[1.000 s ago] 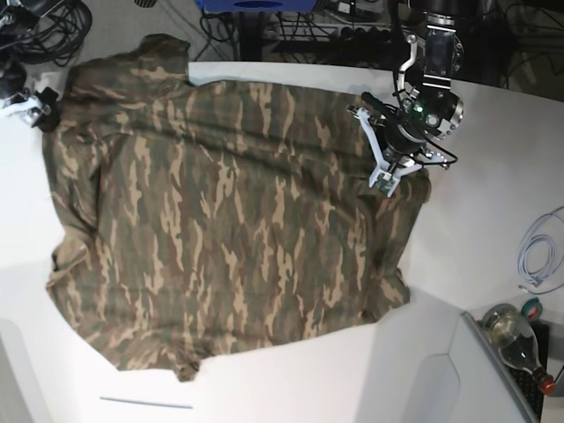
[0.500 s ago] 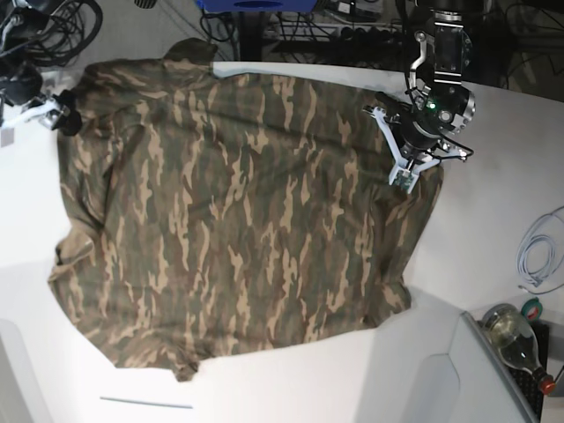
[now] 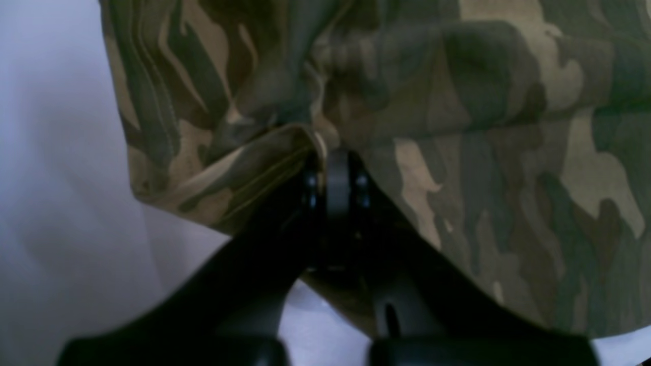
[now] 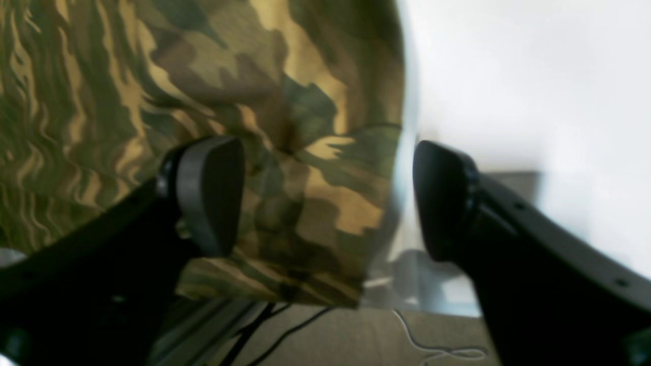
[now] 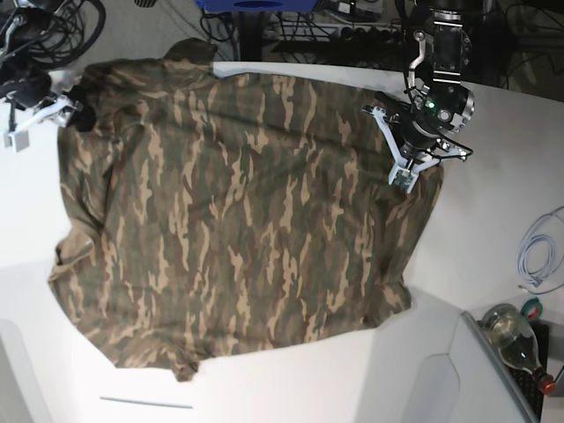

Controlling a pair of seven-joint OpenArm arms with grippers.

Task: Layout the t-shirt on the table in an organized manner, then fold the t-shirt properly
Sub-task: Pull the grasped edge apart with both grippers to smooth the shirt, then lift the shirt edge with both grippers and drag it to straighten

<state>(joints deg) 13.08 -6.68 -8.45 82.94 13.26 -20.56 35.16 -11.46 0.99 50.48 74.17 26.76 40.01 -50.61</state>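
Note:
The camouflage t-shirt (image 5: 238, 211) lies spread over most of the white table (image 5: 498, 198), with one corner hanging past the far edge. At the shirt's right edge my left gripper (image 5: 406, 170) is shut on a fold of its cloth; the left wrist view shows the black fingertips (image 3: 336, 175) pinched together on the bunched hem of the t-shirt (image 3: 457, 101). My right gripper (image 5: 72, 109) is at the shirt's far left corner. In the right wrist view its fingers (image 4: 206, 193) stand apart, with the corner of the t-shirt (image 4: 315, 203) lying between them at the table (image 4: 508, 76) edge.
A coiled white cable (image 5: 539, 254), a tape roll (image 5: 531, 308) and a glass bottle (image 5: 515, 339) lie at the right. A grey box corner (image 5: 441, 379) sits at the lower right. Dark cables and stands crowd the floor beyond the far edge.
Both grippers have moved a little rightward, dragging the far part of the shirt slightly with them. The left gripper has stayed shut on the cloth.

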